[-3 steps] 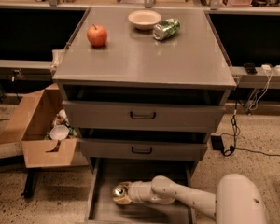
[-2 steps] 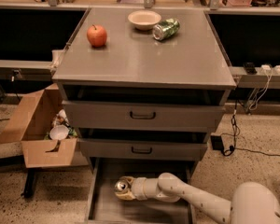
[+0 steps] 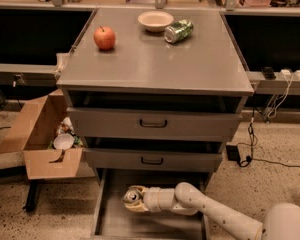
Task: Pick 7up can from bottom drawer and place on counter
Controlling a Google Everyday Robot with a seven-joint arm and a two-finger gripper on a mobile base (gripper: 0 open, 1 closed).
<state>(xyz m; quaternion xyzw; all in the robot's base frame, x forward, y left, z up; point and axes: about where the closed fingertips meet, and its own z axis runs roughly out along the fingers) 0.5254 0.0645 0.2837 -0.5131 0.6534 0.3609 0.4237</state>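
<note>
claw (image 3: 134, 202) down in the bottom drawer (image 3: 155, 225), clamped on the 7up can (image 3: 133, 196), two upper drawers (image 3: 153, 124) just overhead, apple (image 3: 104, 37), bowl (image 3: 155, 20), green can (image 3: 178, 31) up on the worktop (image 3: 155, 66), cardboard box (image 3: 40, 134) off left, bottom drawer's front cut off

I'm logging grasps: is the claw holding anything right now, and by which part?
Yes. The claw, low over the bottom drawer, grips the 7up can around its side wall, with the pull-tab lid left uncovered.

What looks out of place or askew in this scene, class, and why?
The green can lies tipped on its side by the bowl on the counter, instead of standing upright. The gripper, in the bottom drawer, grips the small can.
</note>
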